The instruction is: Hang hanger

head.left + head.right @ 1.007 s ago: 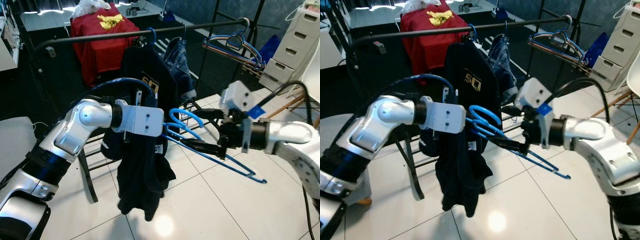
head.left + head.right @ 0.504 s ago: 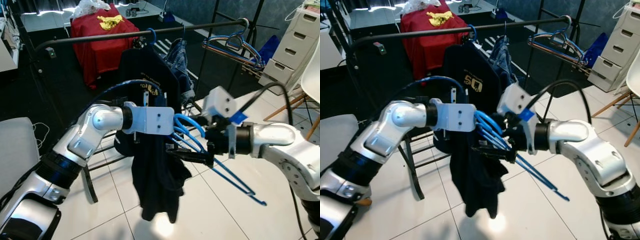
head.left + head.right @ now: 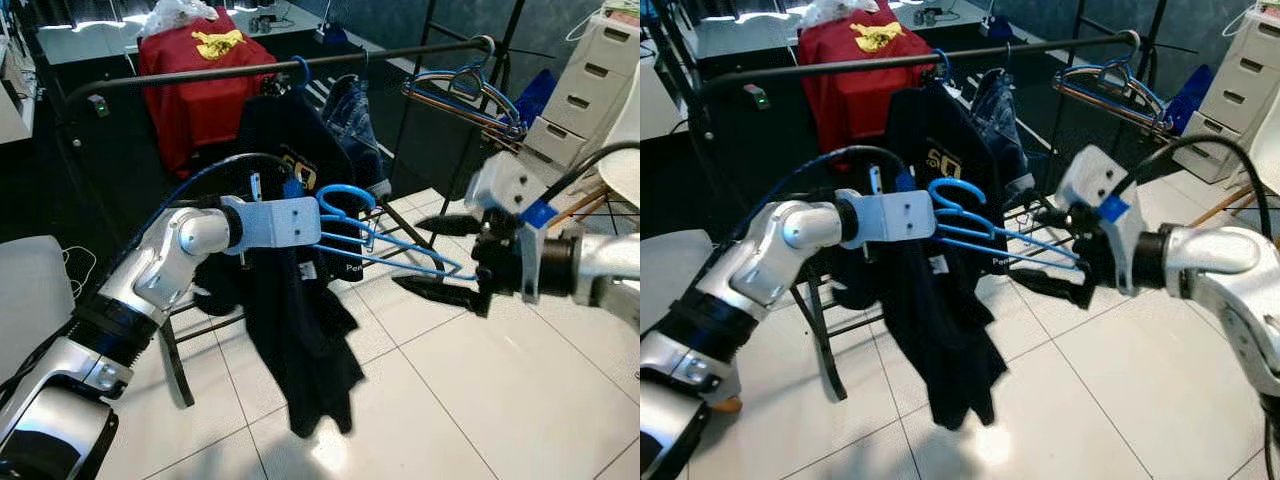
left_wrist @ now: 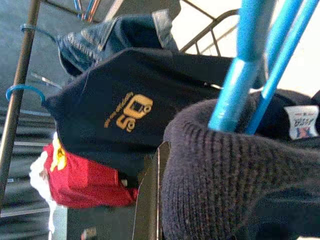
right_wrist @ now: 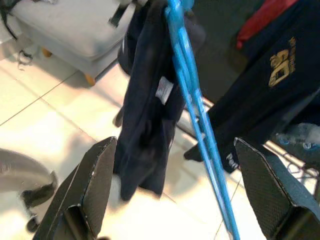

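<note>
1. At the left, the left gripper [image 3: 318,222] has hold of the blue hanger [image 3: 385,245] near its hook; the fingers themselves are buried in cloth, so how tightly they pinch is a guess. The dark garment [image 3: 300,340] drapes from that end only and sags toward the floor. It looks bunched rather than seated on both shoulders, so a tilt on the way up could let it slide off.
2. In the middle, the hanger's long arms reach out level toward the right gripper [image 3: 445,258], whose black fingers are spread wide, one above and one below the hanger's tip, gripping nothing. With only one grip, near the hook, the hanger could swing and miss the rail.
3. The black rail [image 3: 200,76] runs behind and above, with a black printed shirt [image 3: 290,135] and denim [image 3: 350,110] already hanging there; the hook could snag on them.
4. Underfoot are glossy white tiles [image 3: 480,400]. To the right stand a rack of spare hangers [image 3: 465,95] and white drawers [image 3: 590,85]; behind the rail, a red cloth [image 3: 200,80].
</note>
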Available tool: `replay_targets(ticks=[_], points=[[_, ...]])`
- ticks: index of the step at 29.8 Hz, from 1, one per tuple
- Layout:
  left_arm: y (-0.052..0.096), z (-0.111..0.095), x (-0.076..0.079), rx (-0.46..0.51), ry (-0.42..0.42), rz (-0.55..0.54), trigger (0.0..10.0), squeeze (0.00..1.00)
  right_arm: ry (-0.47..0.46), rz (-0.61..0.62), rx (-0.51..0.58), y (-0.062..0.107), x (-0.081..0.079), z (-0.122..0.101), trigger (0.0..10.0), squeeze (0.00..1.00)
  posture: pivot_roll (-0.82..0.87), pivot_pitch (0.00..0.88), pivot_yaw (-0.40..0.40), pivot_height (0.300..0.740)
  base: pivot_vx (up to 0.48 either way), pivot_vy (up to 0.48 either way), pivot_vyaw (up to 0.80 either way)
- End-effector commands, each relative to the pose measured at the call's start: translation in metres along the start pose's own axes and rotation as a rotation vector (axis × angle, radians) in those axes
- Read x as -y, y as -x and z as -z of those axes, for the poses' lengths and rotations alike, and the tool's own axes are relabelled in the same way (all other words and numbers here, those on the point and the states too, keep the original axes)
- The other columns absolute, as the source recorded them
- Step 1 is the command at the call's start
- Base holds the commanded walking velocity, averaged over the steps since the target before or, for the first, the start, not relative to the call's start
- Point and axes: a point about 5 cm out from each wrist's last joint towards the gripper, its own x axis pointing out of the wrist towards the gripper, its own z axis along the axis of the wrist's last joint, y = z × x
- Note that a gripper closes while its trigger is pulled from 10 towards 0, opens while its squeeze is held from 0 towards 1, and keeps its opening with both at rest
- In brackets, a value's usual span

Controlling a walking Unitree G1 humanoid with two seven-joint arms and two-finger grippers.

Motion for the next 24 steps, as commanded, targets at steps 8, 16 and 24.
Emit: replay_targets(ticks=[8, 16, 24], points=[[-0.002, -0.010, -0.004, 0.041, 0.026, -0.034, 10.0, 0.00, 0.057, 0.008, -0.020, -0.001, -0.004, 0.005, 10.0, 0.00, -0.06, 0.086, -0.002, 0.740, 0.000, 0.000, 0.00], [-0.004, -0.021, 0.006, 0.090, 0.034, 0.015, 10.0, 0.00, 0.118, 0.023, 0.113, -0.010, 0.000, -0.008, 10.0, 0.00, -0.05, 0.089, -0.002, 0.740, 0.000, 0.000, 0.00], [-0.005, -0.023, 0.008, 0.091, 0.037, 0.026, 10.0, 0.00, 0.124, 0.015, 0.122, -0.018, 0.001, -0.011, 10.0, 0.00, -0.05, 0.091, -0.006, 0.740, 0.000, 0.000, 0.00]])
